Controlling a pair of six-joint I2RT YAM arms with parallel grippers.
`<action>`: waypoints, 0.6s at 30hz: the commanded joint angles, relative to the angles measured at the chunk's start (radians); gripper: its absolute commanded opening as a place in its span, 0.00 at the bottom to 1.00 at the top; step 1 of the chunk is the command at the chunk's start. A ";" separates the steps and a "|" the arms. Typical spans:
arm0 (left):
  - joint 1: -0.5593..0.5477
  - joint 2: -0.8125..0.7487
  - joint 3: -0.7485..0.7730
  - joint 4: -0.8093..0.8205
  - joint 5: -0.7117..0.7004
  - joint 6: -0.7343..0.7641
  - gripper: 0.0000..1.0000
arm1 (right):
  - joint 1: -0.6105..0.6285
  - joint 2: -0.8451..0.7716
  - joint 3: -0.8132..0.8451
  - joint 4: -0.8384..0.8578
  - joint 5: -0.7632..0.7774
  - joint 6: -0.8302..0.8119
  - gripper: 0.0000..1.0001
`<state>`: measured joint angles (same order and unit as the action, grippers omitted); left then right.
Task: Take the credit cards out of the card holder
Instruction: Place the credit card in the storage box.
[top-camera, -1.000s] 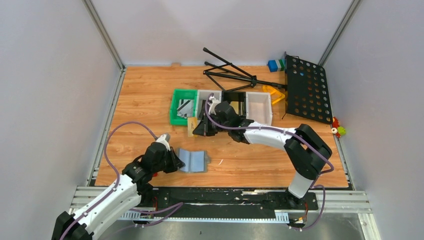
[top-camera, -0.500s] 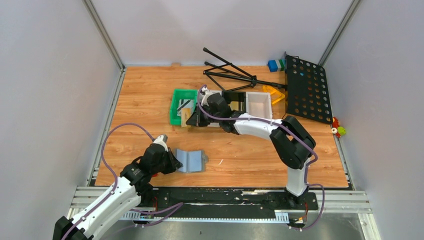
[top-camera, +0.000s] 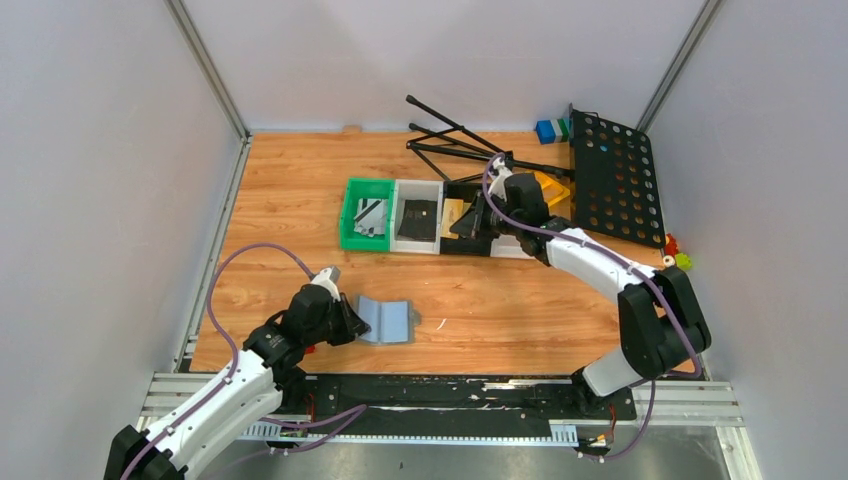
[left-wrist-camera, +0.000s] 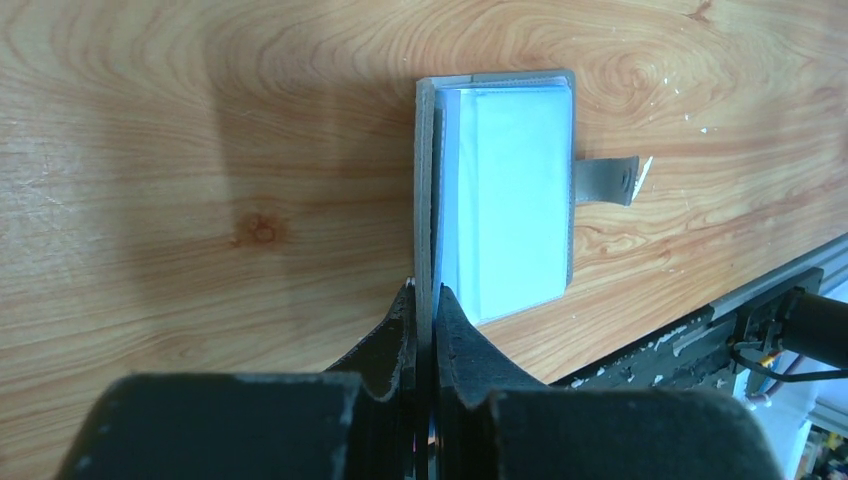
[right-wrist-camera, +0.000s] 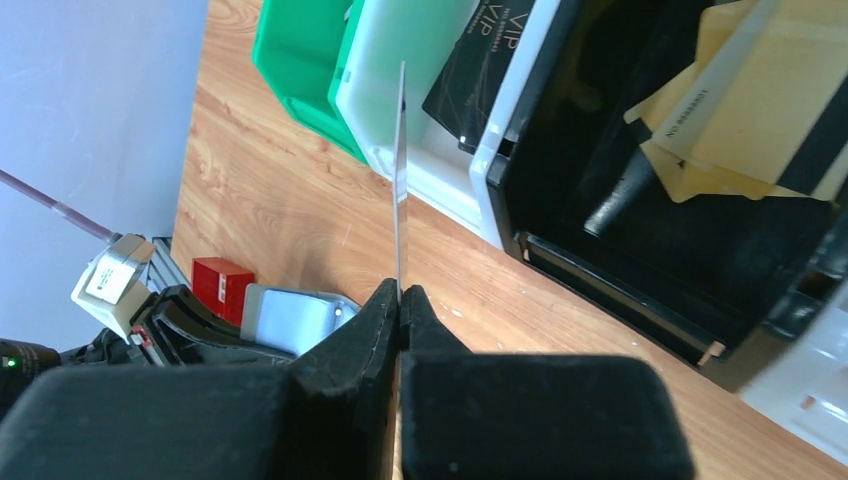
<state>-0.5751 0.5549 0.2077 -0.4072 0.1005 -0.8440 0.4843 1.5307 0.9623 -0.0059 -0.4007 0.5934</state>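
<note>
The grey card holder (top-camera: 386, 320) lies open on the wood near the front. My left gripper (top-camera: 347, 324) is shut on its raised left flap. In the left wrist view the holder (left-wrist-camera: 505, 190) shows pale sleeves and a side tab (left-wrist-camera: 605, 181), with the flap pinched at my left gripper (left-wrist-camera: 428, 297). My right gripper (top-camera: 468, 222) is shut on a gold credit card (top-camera: 454, 215) over the black tray (top-camera: 470, 246). In the right wrist view that card (right-wrist-camera: 400, 170) stands edge-on above my right gripper (right-wrist-camera: 399, 292). Gold cards (right-wrist-camera: 745, 110) lie in the black tray.
A green tray (top-camera: 350, 215) holds silvery cards (top-camera: 371, 214). A white tray (top-camera: 417, 187) holds a black card (top-camera: 418, 217). A red block (right-wrist-camera: 222, 284) sits by the left arm. A folded black music stand (top-camera: 614, 175) and coloured blocks (top-camera: 551, 130) are at the back right.
My right gripper has carried the gold card from the left end of the tray row rightward to above the black tray. The left gripper and holder have stayed put.
</note>
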 joint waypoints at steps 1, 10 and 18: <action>0.003 0.001 0.006 0.047 0.019 0.015 0.00 | -0.037 -0.024 0.015 -0.100 -0.029 -0.085 0.00; 0.003 0.007 0.005 0.066 0.036 0.007 0.00 | -0.096 0.082 0.085 -0.175 0.059 -0.125 0.00; 0.003 0.033 0.007 0.078 0.032 0.011 0.00 | -0.095 0.202 0.207 -0.192 0.102 -0.142 0.00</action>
<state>-0.5751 0.5766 0.2077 -0.3729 0.1280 -0.8452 0.3862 1.6886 1.0805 -0.1947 -0.3279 0.4870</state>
